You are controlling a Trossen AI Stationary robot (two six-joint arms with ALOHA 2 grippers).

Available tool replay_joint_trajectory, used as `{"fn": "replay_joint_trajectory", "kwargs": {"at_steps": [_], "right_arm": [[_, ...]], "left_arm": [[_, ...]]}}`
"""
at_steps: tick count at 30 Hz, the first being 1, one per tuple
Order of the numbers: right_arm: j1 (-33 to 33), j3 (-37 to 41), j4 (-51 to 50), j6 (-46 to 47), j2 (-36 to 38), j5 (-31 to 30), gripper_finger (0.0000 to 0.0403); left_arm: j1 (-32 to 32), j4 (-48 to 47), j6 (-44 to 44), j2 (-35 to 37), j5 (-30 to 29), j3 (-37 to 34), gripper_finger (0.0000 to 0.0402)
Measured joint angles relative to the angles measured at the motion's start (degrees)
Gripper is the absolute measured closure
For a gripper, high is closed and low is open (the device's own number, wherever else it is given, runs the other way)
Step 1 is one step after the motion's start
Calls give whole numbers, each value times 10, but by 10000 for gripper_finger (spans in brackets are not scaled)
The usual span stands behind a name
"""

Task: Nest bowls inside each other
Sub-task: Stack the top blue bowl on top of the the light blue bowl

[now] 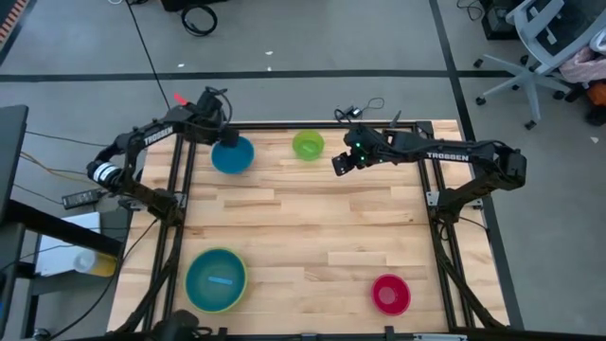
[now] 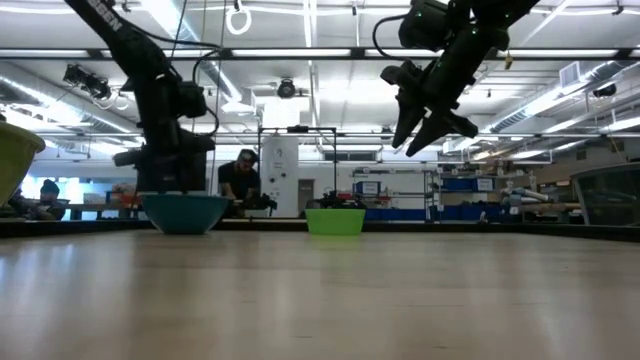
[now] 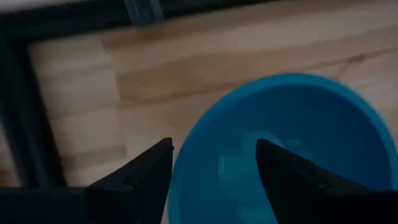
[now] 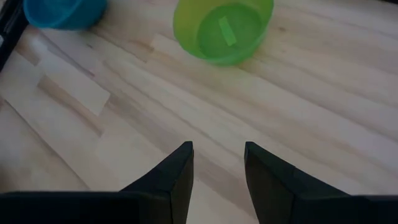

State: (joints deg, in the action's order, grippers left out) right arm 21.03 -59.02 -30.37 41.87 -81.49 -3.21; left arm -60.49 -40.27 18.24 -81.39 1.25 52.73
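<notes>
A deeper blue bowl [image 1: 233, 155] stands upright on the table's far left. My left gripper [image 1: 225, 140] hangs open over its left rim, one finger [image 3: 152, 171] outside the rim [image 3: 186, 146] and one finger [image 3: 280, 171] over the hollow, with no touch showing. A small green bowl [image 1: 308, 145] stands upright at the far middle. My right gripper [image 1: 341, 162] hangs open in the air just right of it, holding nothing. At the near left, a light blue bowl [image 1: 218, 280] sits inside the large lime green bowl [image 1: 192, 260]. A red-pink bowl [image 1: 390, 294] stands at the near right.
A dark metal frame [image 1: 177, 180] runs round the tabletop, and its left rail is close to the blue bowl. Bare wood [image 1: 312, 223] lies across the table's middle. Beyond the far edge a person [image 2: 240, 178] is in the room, and an office chair [image 1: 544, 47] stands at the far right.
</notes>
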Motion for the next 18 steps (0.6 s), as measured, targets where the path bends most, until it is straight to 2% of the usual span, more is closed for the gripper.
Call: {"fn": "replay_joint_trajectory", "kwargs": {"at_steps": [5, 8, 14, 18], "right_arm": [[-8, 0, -2, 2, 0, -17, 254], [-8, 0, -2, 2, 0, -17, 254], [-8, 0, -2, 1, 0, -17, 255], [-8, 0, -2, 0, 0, -17, 257]], "left_arm": [[-10, 16, -14, -1, -5, -21, 174], [-17, 20, -18, -9, -14, -30, 197], [-8, 17, -41, -29, -17, -42, 306], [9, 22, -44, -17, 32, -39, 383]]}}
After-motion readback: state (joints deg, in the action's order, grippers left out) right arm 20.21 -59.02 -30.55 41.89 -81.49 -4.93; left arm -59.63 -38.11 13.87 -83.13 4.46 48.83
